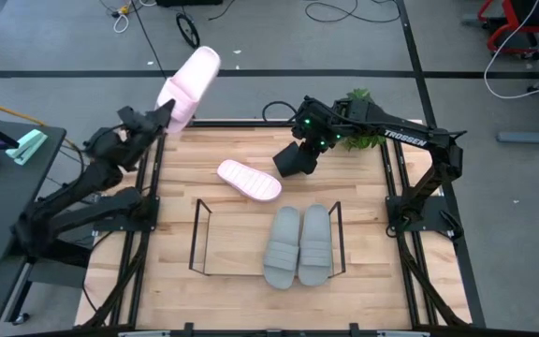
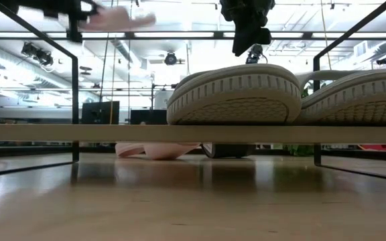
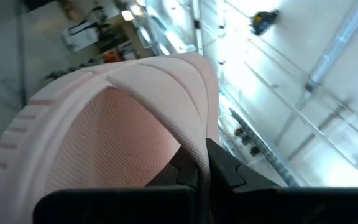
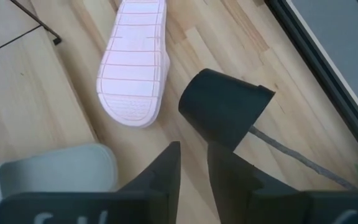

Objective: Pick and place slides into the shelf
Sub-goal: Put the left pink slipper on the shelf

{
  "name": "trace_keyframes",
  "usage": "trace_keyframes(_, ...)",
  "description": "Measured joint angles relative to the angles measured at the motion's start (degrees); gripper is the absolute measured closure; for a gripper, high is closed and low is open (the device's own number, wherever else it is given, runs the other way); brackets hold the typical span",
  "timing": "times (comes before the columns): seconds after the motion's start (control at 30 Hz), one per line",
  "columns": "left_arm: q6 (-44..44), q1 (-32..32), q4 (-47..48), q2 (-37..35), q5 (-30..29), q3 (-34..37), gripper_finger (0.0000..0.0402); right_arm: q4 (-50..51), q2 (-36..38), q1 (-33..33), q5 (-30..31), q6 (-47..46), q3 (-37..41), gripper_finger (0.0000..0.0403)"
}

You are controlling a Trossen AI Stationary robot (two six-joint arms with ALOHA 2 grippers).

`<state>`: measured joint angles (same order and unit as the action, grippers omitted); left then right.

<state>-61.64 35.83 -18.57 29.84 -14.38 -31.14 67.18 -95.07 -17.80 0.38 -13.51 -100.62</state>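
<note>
My left gripper (image 1: 162, 114) is raised over the table's far left corner, shut on a pale pink slide (image 1: 188, 86), which fills the left wrist view (image 3: 104, 137). The second pink slide (image 1: 249, 180) lies sole up on the table behind the shelf; it also shows in the right wrist view (image 4: 135, 59). Two grey slides (image 1: 284, 245) (image 1: 314, 243) rest side by side on the black wire shelf (image 1: 197, 239), in its right half. My right gripper (image 4: 194, 165) hovers above the table near the far right, its fingers nearly together and empty. My left gripper pinches the pink slide's wide strap at its edge (image 3: 191, 146) between the two fingers. The slide is lifted clear of the table and sticks out beyond the fingers toward the far side, tilted upward (image 1: 199, 65).
A small black plant pot (image 4: 225, 106) lies tipped on the wood just beyond my right gripper, its stem (image 4: 297, 155) running toward green leaves (image 1: 358, 98). Black rails (image 1: 396, 187) frame the table. The shelf's left half (image 1: 227, 243) holds nothing.
</note>
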Motion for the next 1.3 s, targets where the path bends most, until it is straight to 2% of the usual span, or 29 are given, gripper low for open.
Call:
trace_keyframes(0.17,9.0,-9.0,8.5,3.5,-6.9,-10.1,0.0391,0.0,0.0,-0.1,0.1,-0.4,0.0,0.0328)
trace_keyframes(0.3,12.5,-15.2,16.0,8.0,-11.7,-17.4,0.0391,0.0,0.0,-0.1,0.1,-1.0,0.0,0.0334)
trace_keyframes(0.43,12.7,-21.6,16.8,13.0,-16.1,-21.2,0.0391,0.1,0.0,-0.1,0.0,-1.3,0.0,0.0341)
trace_keyframes(0.5,12.5,-25.3,16.7,15.4,-20.3,-22.0,0.0391,0.8,0.2,-0.1,0.1,-1.3,0.0,0.0346)
trace_keyframes(0.6,11.2,-32.3,16.8,18.7,-29.3,-22.6,0.0391,3.0,1.3,0.1,0.7,0.1,0.0,0.0356)
trace_keyframes(0.73,9.6,-43.3,14.3,22.6,-45.3,-23.0,0.0391,5.5,4.9,0.1,3.9,3.3,0.0,0.0374)
trace_keyframes(0.9,9.8,-55.6,2.8,29.9,-67.3,-23.1,0.0391,5.2,11.9,-0.1,6.1,6.0,0.0,0.0396)
trace_keyframes(0.97,9.8,-58.9,-1.7,33.6,-73.8,-23.1,0.0391,4.9,14.5,-0.1,6.2,7.7,0.0,0.0399)
trace_keyframes(1.13,8.2,-60.8,-14.4,43.0,-75.4,-23.5,0.0391,3.6,18.9,-0.1,6.1,9.6,0.0,0.0388)
trace_keyframes(1.3,5.5,-60.3,-16.8,52.6,-75.6,-30.2,0.0391,3.9,20.9,0.0,6.1,10.2,0.0,0.038)
